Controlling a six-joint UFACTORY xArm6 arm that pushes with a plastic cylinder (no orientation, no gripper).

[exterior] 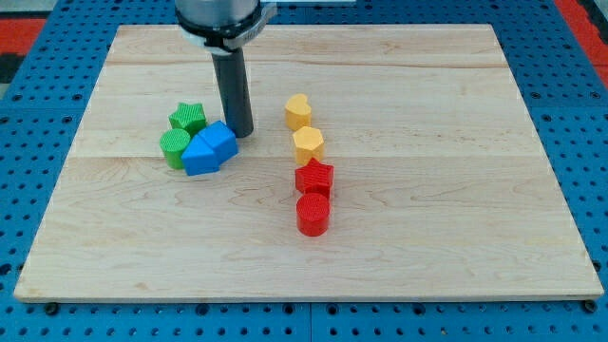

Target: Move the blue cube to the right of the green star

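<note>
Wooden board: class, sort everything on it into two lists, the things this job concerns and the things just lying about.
Job:
blue cube
green star
my tip, touching the blue blocks' upper right

Lying about:
second blue block
green cylinder
two yellow blocks
red star
red cylinder

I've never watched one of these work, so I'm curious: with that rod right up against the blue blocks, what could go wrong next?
1. My tip sits at the upper right of two touching blue blocks; a push may move both.
2. They press against the green star and the green cylinder, so pushing leftward would probably shove those too.
</note>
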